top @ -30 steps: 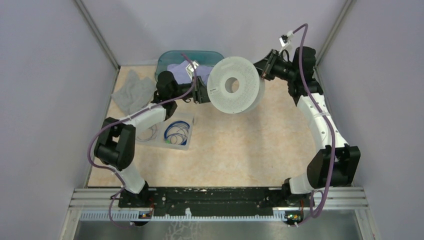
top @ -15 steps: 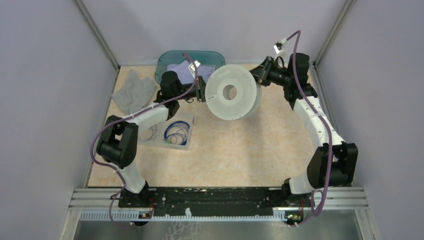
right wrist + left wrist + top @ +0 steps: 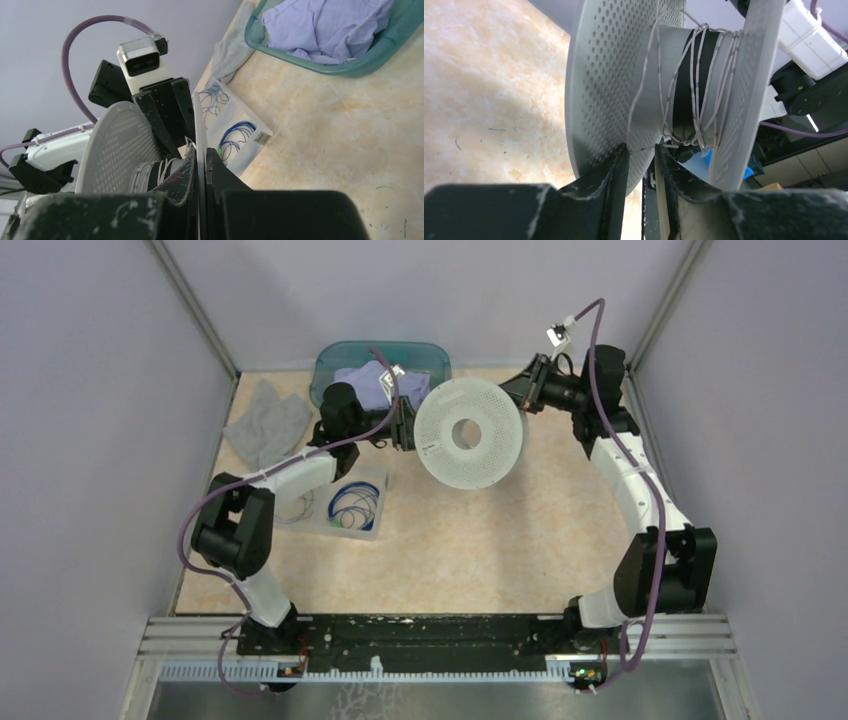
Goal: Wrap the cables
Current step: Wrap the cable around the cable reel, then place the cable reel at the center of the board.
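mid-air, whitish cable (image 3: 696, 90) rings the up-facing spool (image 3: 500, 435) (right pincer (image 3: 200, 155) pinches it, left pincer (image 3: 640, 160) parted).

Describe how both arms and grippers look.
The left arm and right arm match: white shells between bulky black joint housings. A thick purple cord loops along each. A small white camera block sits at each wrist. The left gripper and right gripper have matte black, scuffed fingers.
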Action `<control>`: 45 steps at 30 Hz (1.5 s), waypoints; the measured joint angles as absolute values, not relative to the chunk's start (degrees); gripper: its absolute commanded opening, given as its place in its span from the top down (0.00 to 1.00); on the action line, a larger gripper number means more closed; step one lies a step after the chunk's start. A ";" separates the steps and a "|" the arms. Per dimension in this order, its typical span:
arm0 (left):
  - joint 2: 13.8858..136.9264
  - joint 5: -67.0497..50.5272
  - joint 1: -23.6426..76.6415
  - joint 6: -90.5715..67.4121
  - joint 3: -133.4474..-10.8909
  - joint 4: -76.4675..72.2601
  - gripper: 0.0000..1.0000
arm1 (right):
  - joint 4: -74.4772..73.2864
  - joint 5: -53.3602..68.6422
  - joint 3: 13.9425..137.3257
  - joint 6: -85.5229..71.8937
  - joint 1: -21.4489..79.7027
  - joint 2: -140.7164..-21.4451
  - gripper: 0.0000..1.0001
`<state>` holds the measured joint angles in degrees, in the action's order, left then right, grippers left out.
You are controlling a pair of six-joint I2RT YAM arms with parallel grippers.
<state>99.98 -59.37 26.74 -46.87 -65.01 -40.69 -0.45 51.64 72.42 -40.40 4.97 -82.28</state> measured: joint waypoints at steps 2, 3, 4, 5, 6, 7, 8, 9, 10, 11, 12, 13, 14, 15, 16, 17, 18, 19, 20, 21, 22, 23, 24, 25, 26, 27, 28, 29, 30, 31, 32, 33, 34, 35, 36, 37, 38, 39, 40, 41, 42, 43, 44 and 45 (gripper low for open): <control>99.53 -60.10 26.41 -45.78 -64.53 -39.83 0.59 | 0.05 52.97 72.42 -39.97 4.34 -82.26 1.00; 99.33 -60.25 26.11 -45.15 -64.10 -39.55 0.57 | 0.32 53.28 72.42 -39.83 3.88 -82.28 1.00; 99.20 -60.36 25.71 -44.25 -63.72 -39.05 0.55 | 0.34 53.30 72.42 -39.75 3.44 -82.28 1.00; 99.09 -60.45 25.21 -43.16 -63.35 -38.48 0.55 | 0.30 52.86 72.42 -39.79 2.76 -82.28 1.00; 99.09 -60.47 24.93 -42.19 -63.09 -38.20 0.54 | 0.30 52.07 72.42 -39.92 2.22 -82.28 1.00; 99.09 -60.47 24.67 -41.12 -62.87 -37.69 0.53 | 0.30 51.05 72.42 -40.27 1.65 -82.28 1.00; 99.09 -60.51 24.60 -40.25 -62.67 -37.28 0.53 | 0.32 50.13 72.42 -40.66 1.28 -82.28 1.00; 99.09 -60.55 24.58 -39.62 -62.52 -37.12 0.53 | 0.34 49.32 72.42 -40.75 0.93 -82.28 1.00; 99.07 -60.64 24.32 -38.92 -62.41 -37.01 0.52 | 0.23 48.88 72.42 -40.75 0.67 -82.28 1.00; 99.07 -60.71 24.16 -38.46 -62.41 -36.97 0.52 | 0.16 48.40 72.42 -40.80 0.54 -82.28 1.00; 99.07 -60.73 24.05 -38.13 -62.41 -36.97 0.51 | 0.10 48.05 72.42 -40.80 0.47 -82.28 1.00; 99.02 -60.77 23.81 -37.74 -62.41 -36.95 0.51 | -0.05 47.77 72.42 -40.75 0.43 -82.28 1.00; 98.98 -60.84 23.44 -37.45 -62.41 -36.95 0.51 | -0.14 47.70 72.42 -40.75 0.27 -82.28 1.00; 98.91 -60.90 23.00 -37.19 -62.39 -36.95 0.50 | -0.25 47.64 72.42 -40.80 0.19 -82.28 1.00; 98.85 -60.90 22.63 -36.91 -62.39 -36.88 0.50 | -0.27 47.64 72.42 -40.80 0.14 -82.28 1.00; 98.67 -60.93 22.20 -36.45 -62.35 -36.75 0.49 | -0.30 47.64 72.42 -40.80 0.08 -82.28 1.00; 98.45 -60.93 21.80 -36.03 -62.26 -36.47 0.49 | -0.34 47.62 72.42 -40.80 -0.01 -82.28 1.00; 98.21 -60.93 21.50 -35.62 -62.15 -36.21 0.48 | -0.38 47.64 72.42 -40.84 -0.08 -82.28 1.00; 97.95 -60.95 21.17 -34.98 -62.04 -35.73 0.48 | -0.43 47.64 72.42 -40.91 -0.16 -82.28 1.00; 97.71 -60.93 20.95 -34.41 -61.98 -35.29 0.47 | -0.43 47.62 72.42 -41.04 -0.21 -82.28 1.00; 97.49 -60.93 20.73 -33.80 -61.89 -34.74 0.46 | -0.43 47.59 72.42 -41.15 -0.30 -82.30 1.00; 97.19 -60.95 20.40 -32.97 -61.84 -33.89 0.45 | -0.45 47.57 72.42 -41.17 -0.32 -82.30 1.00; 96.95 -60.95 20.23 -32.12 -61.82 -33.21 0.45 | -0.47 47.57 72.44 -41.17 -0.38 -82.37 1.00; 96.68 -60.95 20.05 -31.07 -61.82 -32.40 0.44 | -0.49 47.55 72.47 -41.19 -0.40 -82.41 1.00; 96.31 -60.97 19.86 -29.74 -61.82 -31.11 0.44 | -0.75 47.44 72.58 -41.19 -0.45 -82.54 1.00; 95.92 -60.97 19.68 -28.29 -61.84 -29.89 0.44 | -1.30 47.20 72.86 -41.15 -0.45 -82.74 1.00; 95.53 -60.93 19.46 -26.72 -61.82 -28.60 0.43 | -1.80 46.76 73.12 -41.01 -0.45 -82.94 1.00; 95.00 -60.84 19.16 -24.73 -61.84 -26.81 0.43 | -2.37 46.17 73.32 -40.86 -0.45 -83.09 1.00; 94.52 -60.69 18.87 -23.00 -61.84 -25.19 0.42 | -3.07 45.52 73.34 -40.58 -0.47 -83.11 1.00; 93.89 -60.27 18.55 -20.91 -61.87 -23.18 0.42 | -3.68 45.08 73.34 -40.34 -0.49 -83.11 1.00; 93.14 -59.75 18.17 -18.52 -61.91 -20.69 0.42 | -4.36 44.64 73.34 -40.03 -0.54 -83.11 1.00; 92.40 -59.24 17.80 -16.36 -61.95 -18.50 0.42 | -4.71 44.29 73.34 -39.86 -0.56 -83.18 1.00; 91.61 -58.61 17.41 -13.98 -62.13 -15.97 0.41 | -4.82 44.07 73.34 -39.66 -0.56 -83.26 1.00; 90.91 -58.00 16.97 -11.97 -62.35 -13.89 0.41 | -4.84 43.97 73.32 -39.57 -0.54 -83.37 1.00; 90.26 -57.32 16.51 -9.93 -62.81 -11.55 0.41 | -4.75 43.79 73.12 -39.42 -0.49 -83.50 1.00; 89.65 -56.60 16.03 -7.90 -63.29 -9.61 0.41 | -4.75 43.72 72.99 -39.27 -0.38 -83.68 1.00; 89.17 -56.07 15.68 -6.50 -63.70 -8.21 0.41 | -4.56 43.53 72.64 -38.98 0.01 -83.90 1.00; 88.58 -55.24 15.27 -4.69 -64.20 -6.33 0.41 | -4.36 43.33 72.23 -38.65 0.30 -84.20 1.00; 87.96 -54.50 14.98 -2.87 -64.77 -4.49 0.40 | -4.14 43.07 71.72 -38.37 0.73 -84.64 1.00; 87.46 -53.91 14.85 -1.37 -65.23 -3.11 0.40 | -4.01 42.96 71.31 -38.04 1.19 -85.12 1.00; 87.02 -53.34 14.68 0.01 -65.78 -1.65 0.39 | -3.77 42.78 70.74 -37.60 2.02 -85.86 1.00; 86.70 -52.86 14.59 1.41 -66.32 -0.32 0.39 | -3.57 42.57 70.13 -37.26 2.90 -86.63 1.00; 86.35 -52.40 14.50 2.72 -66.96 1.15 0.37 | -3.20 42.41 69.45 -36.93 3.97 -87.59 1.00; 86.08 -52.03 14.44 3.84 -67.55 2.46 0.35 | -2.85 42.28 68.79 -36.62 4.95 -88.44 1.00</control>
<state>86.08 -52.03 14.44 3.84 -67.55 2.46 -2.85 42.28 68.79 -36.62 4.95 -88.44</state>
